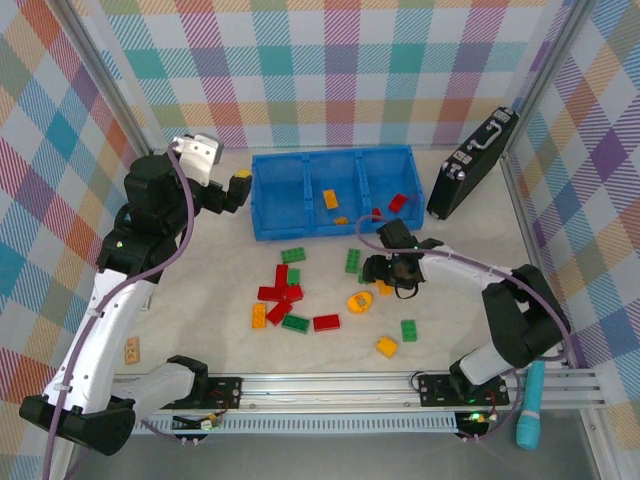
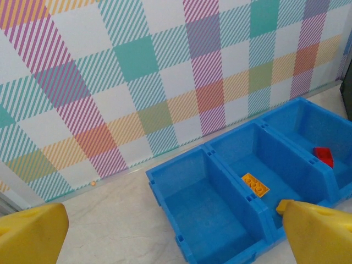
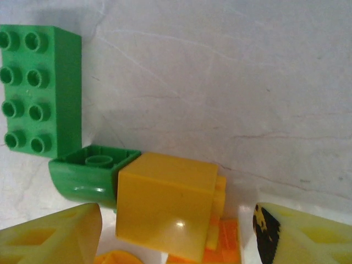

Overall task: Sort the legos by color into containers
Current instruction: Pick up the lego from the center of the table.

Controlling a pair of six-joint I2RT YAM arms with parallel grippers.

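Note:
The blue bin (image 1: 330,232) stands at the back centre, and its containers hold an orange brick (image 1: 330,198) in the middle and a red brick (image 1: 398,202) on the right. The left compartment (image 2: 209,212) is bare. Loose legos lie in front: a red cluster (image 1: 280,290), green bricks (image 1: 293,255), a round orange piece (image 1: 360,300). My right gripper (image 1: 383,272) is low on the table, open, its fingers (image 3: 49,234) on either side of a yellow brick (image 3: 165,203) with gaps both sides. A tipped green brick (image 3: 91,173) touches it. My left gripper (image 2: 176,236) hangs open to the left of the bin.
A black case (image 1: 470,165) leans at the back right, close to the bin's right end. A green 2x4 brick (image 3: 38,91) lies just beyond the tipped one. A small tan piece (image 1: 132,349) sits near the front left rail. Checkered walls close in three sides.

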